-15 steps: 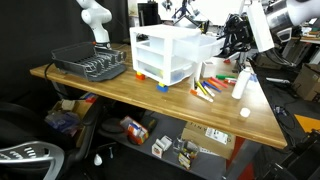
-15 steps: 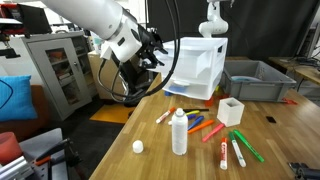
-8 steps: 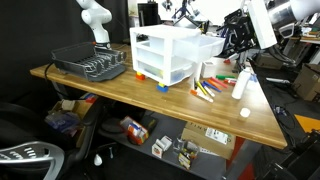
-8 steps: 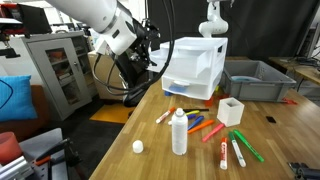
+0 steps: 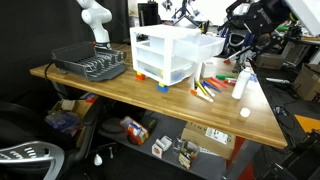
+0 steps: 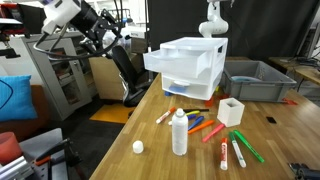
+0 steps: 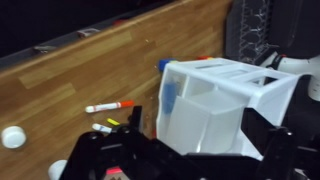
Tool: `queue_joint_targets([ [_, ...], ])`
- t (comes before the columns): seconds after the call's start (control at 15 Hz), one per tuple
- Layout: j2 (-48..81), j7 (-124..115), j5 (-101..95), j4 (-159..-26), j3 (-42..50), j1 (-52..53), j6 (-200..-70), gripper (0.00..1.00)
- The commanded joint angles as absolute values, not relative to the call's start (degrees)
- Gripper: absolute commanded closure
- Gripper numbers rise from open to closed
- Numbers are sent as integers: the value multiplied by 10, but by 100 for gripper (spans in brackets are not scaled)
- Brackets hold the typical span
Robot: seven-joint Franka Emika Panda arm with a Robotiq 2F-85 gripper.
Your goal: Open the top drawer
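The small white cabinet [image 5: 160, 62] stands on the wooden table. Its top drawer [image 5: 207, 46] sticks out of the front; in an exterior view the top drawer [image 6: 163, 61] overhangs the two lower drawers, which stay shut. My gripper [image 5: 243, 36] hangs open and empty, up and away from the drawer front, well apart from it in both exterior views, gripper [image 6: 108, 32]. In the wrist view the black fingers frame the gripper [image 7: 195, 125] above the pulled-out top drawer [image 7: 215, 112], which looks empty inside.
Several markers [image 6: 215, 130], a white bottle [image 6: 179, 132], a white cup [image 6: 230, 110] and a small white cap [image 6: 138, 147] lie in front of the cabinet. A grey bin [image 6: 255, 80] sits beside it; a black dish rack [image 5: 90, 65] is on the far side.
My gripper opened, let go of the drawer front, and the arm swung up and back from the cabinet. The top drawer stays pulled out.
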State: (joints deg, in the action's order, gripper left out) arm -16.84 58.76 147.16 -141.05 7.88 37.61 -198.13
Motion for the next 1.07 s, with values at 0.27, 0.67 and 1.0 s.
queue_joint_targets([
  [0.27, -188, 661, 1491, -1503, 164, 420, -1982, 0],
  [0.67, -188, 656, 1491, -1494, 154, 422, -1981, 0],
  [1.0, -188, 656, 1491, -1494, 154, 422, -1981, 0],
])
